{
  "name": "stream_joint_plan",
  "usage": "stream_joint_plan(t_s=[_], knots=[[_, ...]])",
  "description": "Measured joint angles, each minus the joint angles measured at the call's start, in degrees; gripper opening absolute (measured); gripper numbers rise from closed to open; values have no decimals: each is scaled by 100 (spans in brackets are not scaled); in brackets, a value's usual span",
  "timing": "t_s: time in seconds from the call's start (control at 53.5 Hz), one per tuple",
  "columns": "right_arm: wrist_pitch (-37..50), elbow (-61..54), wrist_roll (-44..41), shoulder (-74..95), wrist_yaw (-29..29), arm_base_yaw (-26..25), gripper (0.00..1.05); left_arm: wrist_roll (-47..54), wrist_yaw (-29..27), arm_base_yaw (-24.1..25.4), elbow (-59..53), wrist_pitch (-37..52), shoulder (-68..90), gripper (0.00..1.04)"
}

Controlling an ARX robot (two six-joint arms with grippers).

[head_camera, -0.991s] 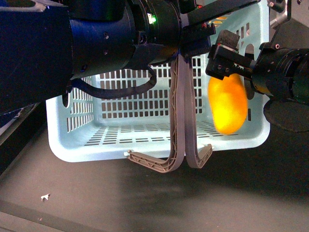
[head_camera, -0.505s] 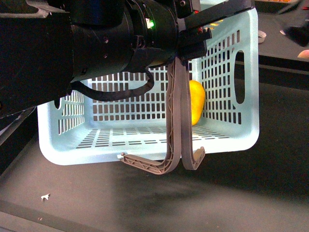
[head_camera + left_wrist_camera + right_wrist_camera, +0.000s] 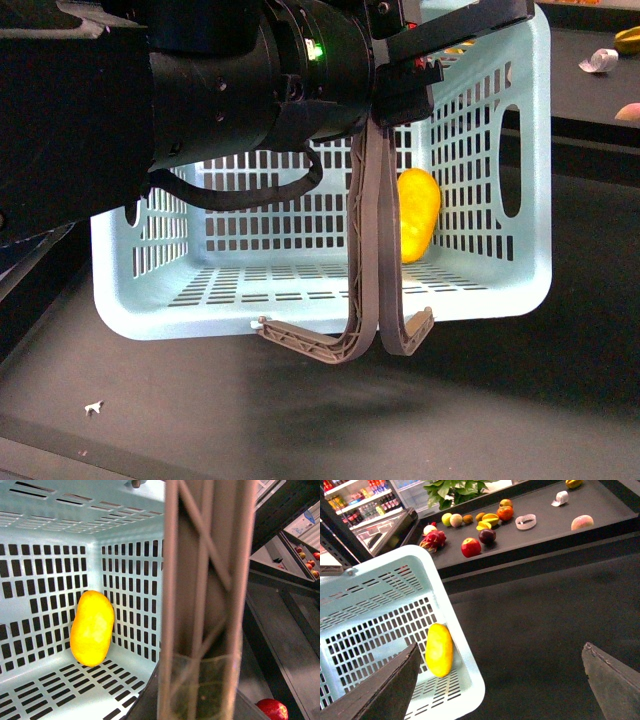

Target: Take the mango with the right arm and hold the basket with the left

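Since a second ago the mango (image 3: 417,215) has left the right gripper (image 3: 501,647) and now rests inside the basket (image 3: 520,290), and that arm has gone from the front view, while the basket itself has shifted only slightly. In the right wrist view the two dark fingers (image 3: 375,690) stand wide apart with nothing between them, and the mango (image 3: 439,650) lies below them and well apart, in the basket's far corner on the robot's right side. Its long axis stands nearly upright, the fruit leaning against the slotted wall with its lower end on the slotted floor; the left wrist view shows the mango (image 3: 91,627) the same way. So the right arm is the one over the fruit, and the drop looks done, which leaves mainly the hold. The left gripper (image 3: 400,78) seems closed on the two grey-brown handles (image 3: 368,250) where they meet, though the bulky black arm hides the jaws, so that is a judgement from how the basket hangs. The mango's skin is smooth, glossy and yellow-orange, an even oval. The basket is pale mint, stiff moulded plastic with rounded corners, and its ribbed handles (image 3: 210,580) curve down over the dark matte table (image 3: 300,420).
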Motion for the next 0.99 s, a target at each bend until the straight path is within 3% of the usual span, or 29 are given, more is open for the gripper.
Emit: stream_joint_plan(t_s=[0.243,0.299,0.393,0.804,0.991], knots=[[146,-48,-85,76,-87,-31,95,0,-15,2,0,0,0,6],[1567,-483,-811,363,-535,-138,83,4,-15,0,0,0,0,6],[2264,-791,-1478,304,-612,-155,69,7,-2,0,0,0,0,6],[1021,-885,-2052,-1279,-632,-166,1,-15,-4,0,0,0,11,6],[492,-887,-2068,-1858,-634,-166,2,-4,-11,0,0,0,11,6]])
